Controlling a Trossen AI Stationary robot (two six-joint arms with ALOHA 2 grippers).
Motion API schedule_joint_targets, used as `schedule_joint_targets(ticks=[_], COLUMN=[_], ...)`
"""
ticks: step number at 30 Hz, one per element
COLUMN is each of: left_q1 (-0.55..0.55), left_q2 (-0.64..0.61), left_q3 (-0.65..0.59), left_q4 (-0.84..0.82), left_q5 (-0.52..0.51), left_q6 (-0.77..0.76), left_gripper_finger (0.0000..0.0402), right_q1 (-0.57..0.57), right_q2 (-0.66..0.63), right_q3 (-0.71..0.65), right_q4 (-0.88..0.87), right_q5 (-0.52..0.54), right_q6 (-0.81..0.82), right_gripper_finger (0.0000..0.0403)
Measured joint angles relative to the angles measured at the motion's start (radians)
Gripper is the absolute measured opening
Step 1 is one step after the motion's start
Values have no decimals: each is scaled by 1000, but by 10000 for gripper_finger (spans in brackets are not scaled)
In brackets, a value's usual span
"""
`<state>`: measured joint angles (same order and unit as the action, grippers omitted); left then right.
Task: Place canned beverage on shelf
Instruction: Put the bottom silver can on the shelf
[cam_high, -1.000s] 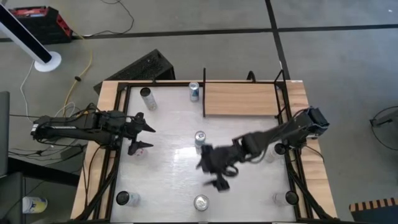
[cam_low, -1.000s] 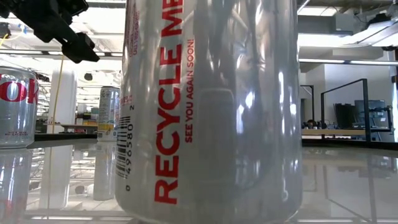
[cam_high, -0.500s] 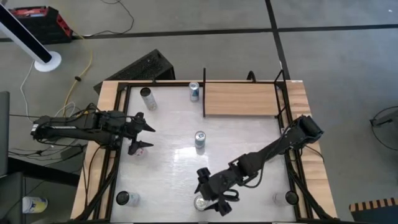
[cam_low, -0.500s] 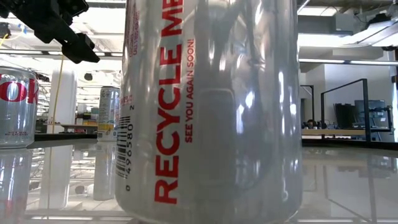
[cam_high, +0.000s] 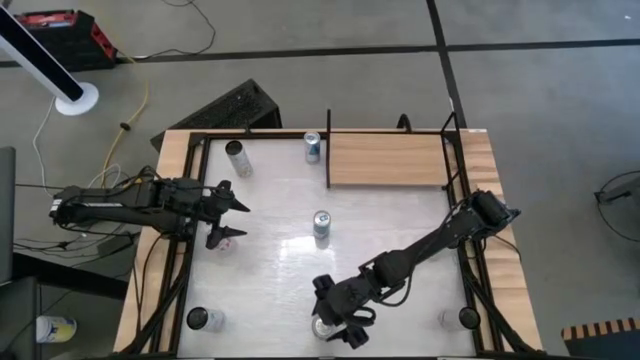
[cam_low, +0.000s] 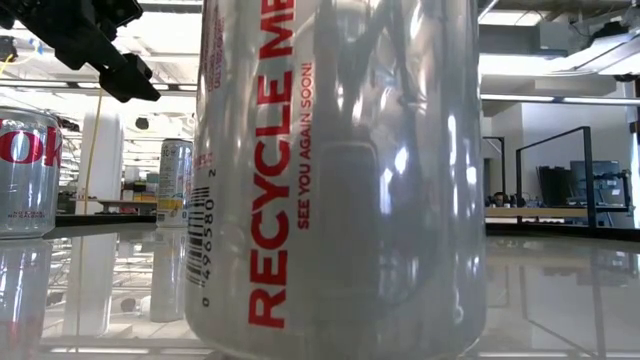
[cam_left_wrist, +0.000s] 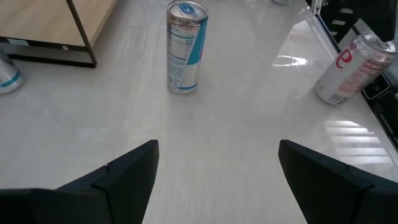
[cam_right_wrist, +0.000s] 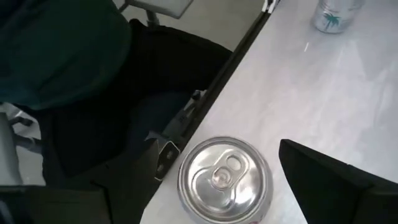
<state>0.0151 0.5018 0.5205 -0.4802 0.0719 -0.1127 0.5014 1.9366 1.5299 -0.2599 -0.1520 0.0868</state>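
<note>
A silver can stands upright at the table's near edge; its top shows in the right wrist view, and its side fills the low view. My right gripper is open just above it, one finger on either side of the can's top. My left gripper is open and empty at the table's left, also seen in the low view. The shelf, a light wooden board with black posts, stands at the far right.
Other cans stand about the table: a slim one at the centre, two at the far edge, and one at each near corner. A red-and-white can stands near the left rail. Dark-clothed legs show beyond the near edge.
My right gripper has gone from the table's middle toward the near edge and now hangs over the can there. The can has stayed where it was.
</note>
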Motion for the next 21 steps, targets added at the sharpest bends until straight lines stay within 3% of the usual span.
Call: schedule_joint_targets(ticks=[11, 21], left_q1=[0, 0], left_q2=[0, 2], left_q3=[0, 0], left_q4=[0, -1], left_q5=[0, -49], left_q6=[12, 8], left_gripper_finger=[316, 316], right_q1=[-6, 23], right_q2=[0, 0], right_q3=[0, 0], right_q4=[-59, -126], right_q5=[18, 97], right_q6=[42, -121], right_gripper_finger=[357, 356])
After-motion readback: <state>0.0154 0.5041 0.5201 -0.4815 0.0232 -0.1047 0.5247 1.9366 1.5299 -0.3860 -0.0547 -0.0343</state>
